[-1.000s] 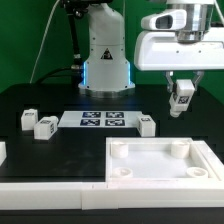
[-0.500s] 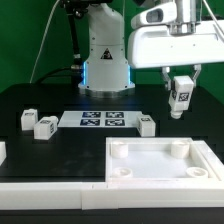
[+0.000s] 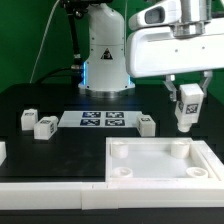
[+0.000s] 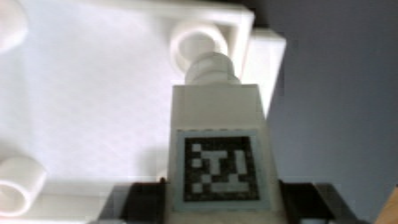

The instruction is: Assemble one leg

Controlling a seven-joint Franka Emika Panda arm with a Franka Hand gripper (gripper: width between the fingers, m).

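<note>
Hovering above the panel (image 3: 150,172), the hand (image 3: 187,92) grips the leg (image 3: 187,110) upright, poised over a corner socket (image 3: 181,149). Pickup looks done; lowering and seating it in that socket remain.

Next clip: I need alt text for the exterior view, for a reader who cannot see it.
The robot's hand holds a white tagged leg in the air above the far corner socket, on the exterior view's right, of a white square panel. Behind the panel, on the black table, lie the marker board and three loose legs.
</note>
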